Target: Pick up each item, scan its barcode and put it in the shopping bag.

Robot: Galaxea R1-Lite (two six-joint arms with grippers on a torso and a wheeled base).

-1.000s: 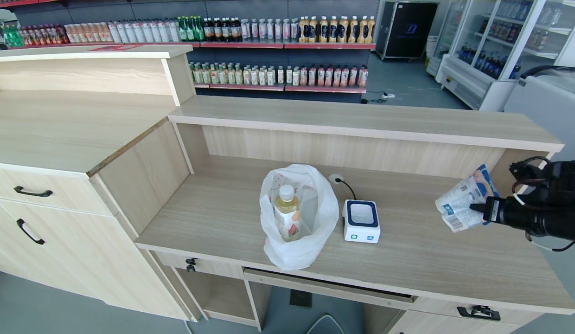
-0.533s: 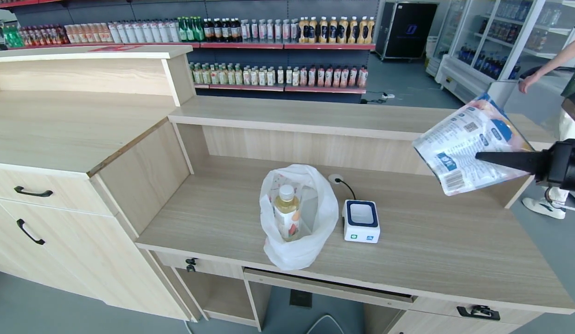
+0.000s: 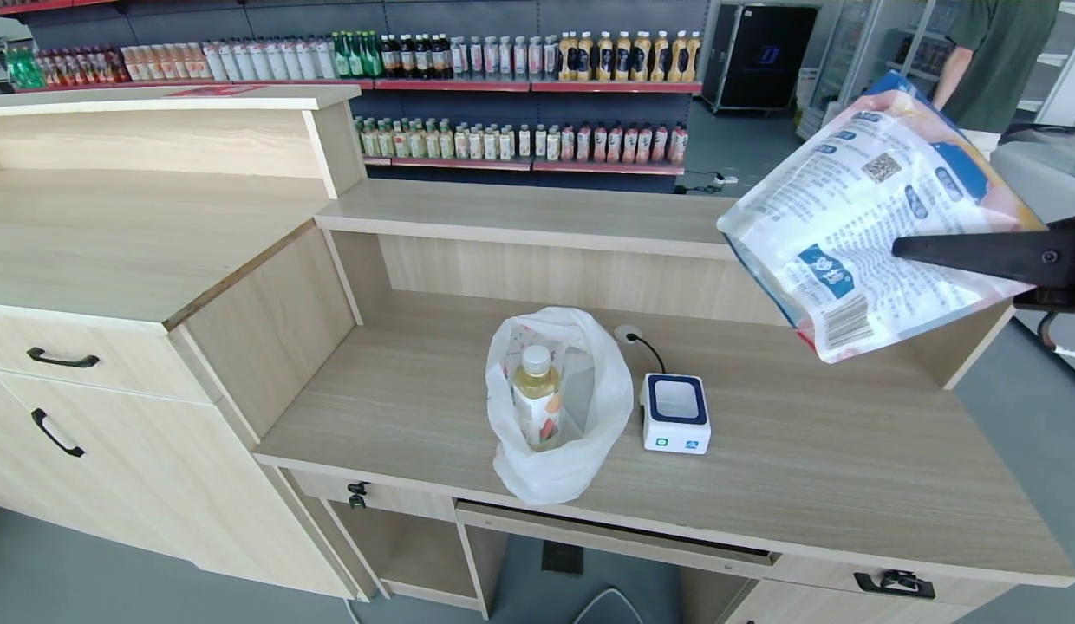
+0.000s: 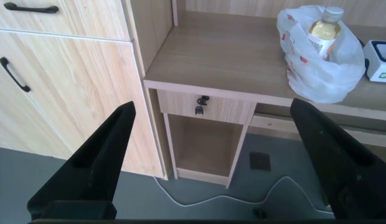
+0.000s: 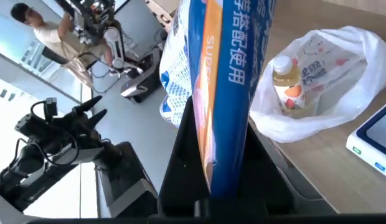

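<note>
Shopping bag (image 3: 581,468) on counter (image 3: 850,468), middle, near front edge. Bottle (image 3: 537,403) upright inside bag. Scanner (image 3: 675,413) on same counter, just right of bag. Cable socket (image 3: 628,333) behind scanner. Pouch (image 3: 850,217) raised above right side of counter, clamped in right gripper (image 3: 915,249). Drink shelves (image 3: 520,87) far behind counter.

Along the top of your head view run shelves of bottled drinks (image 3: 520,56); a wooden checkout counter (image 3: 806,485) sits mid-frame, with a black drawer handle (image 3: 61,357) at left.
</note>
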